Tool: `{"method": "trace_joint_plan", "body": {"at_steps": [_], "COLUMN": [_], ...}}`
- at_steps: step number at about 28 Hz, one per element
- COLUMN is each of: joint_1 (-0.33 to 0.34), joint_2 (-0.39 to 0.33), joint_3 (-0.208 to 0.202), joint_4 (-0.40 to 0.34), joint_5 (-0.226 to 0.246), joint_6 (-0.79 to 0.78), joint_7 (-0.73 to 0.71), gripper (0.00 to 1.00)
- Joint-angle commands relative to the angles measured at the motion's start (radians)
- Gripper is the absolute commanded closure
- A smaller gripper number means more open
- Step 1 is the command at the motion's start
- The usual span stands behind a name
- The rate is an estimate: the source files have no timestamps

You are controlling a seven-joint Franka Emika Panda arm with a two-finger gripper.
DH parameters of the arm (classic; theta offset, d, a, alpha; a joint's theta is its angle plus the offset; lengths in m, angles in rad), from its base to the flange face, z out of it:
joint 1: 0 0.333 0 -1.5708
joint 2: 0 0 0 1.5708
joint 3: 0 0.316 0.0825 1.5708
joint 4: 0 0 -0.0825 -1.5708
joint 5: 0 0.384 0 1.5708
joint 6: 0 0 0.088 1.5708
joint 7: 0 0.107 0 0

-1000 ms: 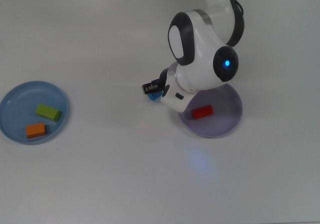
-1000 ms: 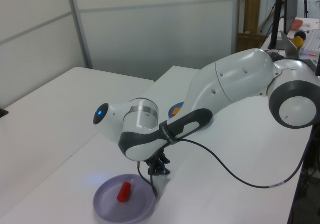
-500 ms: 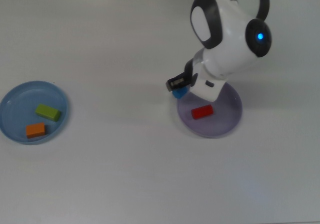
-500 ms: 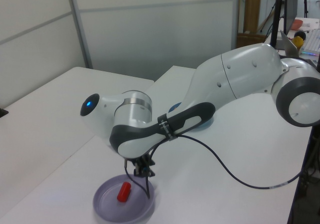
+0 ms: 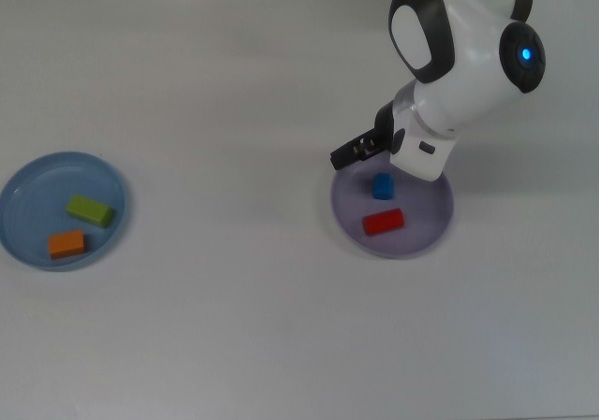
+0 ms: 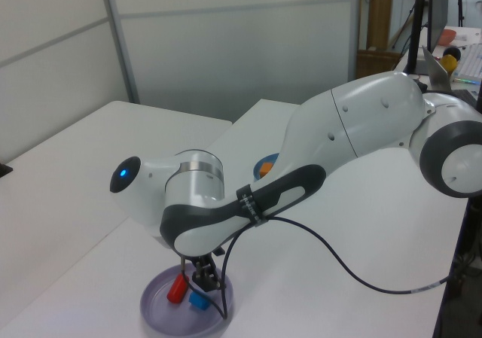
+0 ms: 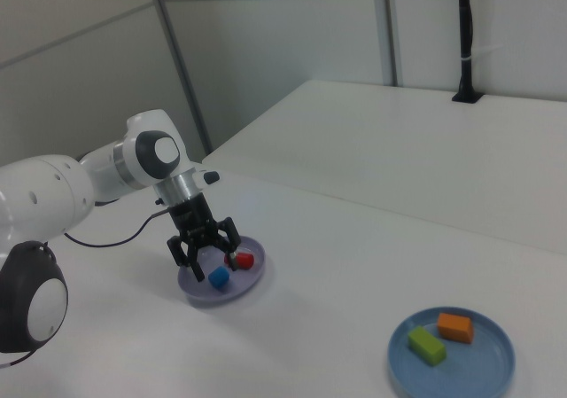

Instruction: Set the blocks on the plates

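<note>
A robot arm's gripper (image 7: 205, 245) hung just above the lavender plate (image 5: 430, 233), its jaws spread apart and grasping nothing. The blue cube (image 5: 382, 187) lay free on that plate beside the red block (image 5: 383, 222), the two close together but apart in the top view. Well away, toward the top view's left, the light blue plate (image 5: 28, 181) carried the green block (image 5: 90, 210) and the orange block (image 5: 66, 243). All four blocks thus sat on plates, and the task looked complete. The blocks appeared light, rigid and smooth-sided; a pinch across two opposite sides, near the middle, would likely hold any of them squarely.
</note>
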Motion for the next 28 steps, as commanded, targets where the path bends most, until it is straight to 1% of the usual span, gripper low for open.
{"method": "trace_joint_plan", "body": {"at_steps": [1,2,3,5,6,7,8,11,13,14,15,18,19,21,24,28], "joint_1": [-0.014,-0.033,-0.046,-0.066,-0.071,-0.073,-0.073,-0.073,-0.071,-0.068,-0.068,-0.077,-0.095,-0.111,-0.111,-0.112], "joint_2": [-0.096,-0.132,-0.151,-0.179,-0.188,-0.197,-0.217,-0.252,-0.274,-0.288,-0.294,-0.328,-0.344,-0.351,-0.351,-0.351], "joint_3": [-0.014,-0.016,-0.016,-0.020,-0.030,-0.042,-0.074,-0.119,-0.146,-0.172,-0.183,-0.205,-0.217,-0.231,-0.249,-0.254], "joint_4": [-0.003,-0.003,-0.003,-0.003,-0.003,-0.003,-0.003,-0.006,-0.009,-0.006,-0.004,-0.010,-0.014,-0.017,-0.018,-0.020], "joint_5": [0.052,0.073,0.084,0.104,0.112,0.119,0.138,0.159,0.179,0.198,0.210,0.270,0.323,0.366,0.383,0.389], "joint_6": [0.010,0.008,0.008,0.001,-0.001,-0.001,-0.001,-0.008,-0.039,-0.080,-0.094,-0.104,-0.107,-0.116,-0.154,-0.174], "joint_7": [0.017,0.017,0.016,0.011,0.014,0.016,0.014,0.010,0.006,0.003,0.000,-0.026,-0.044,-0.049,-0.038,0.000], "gripper": [0.00,0.00,0.00,0.00,0.00,0.00,0.00,0.00,0.00,0.00,0.00,0.00,0.00,0.00,0.00,0.00]}}
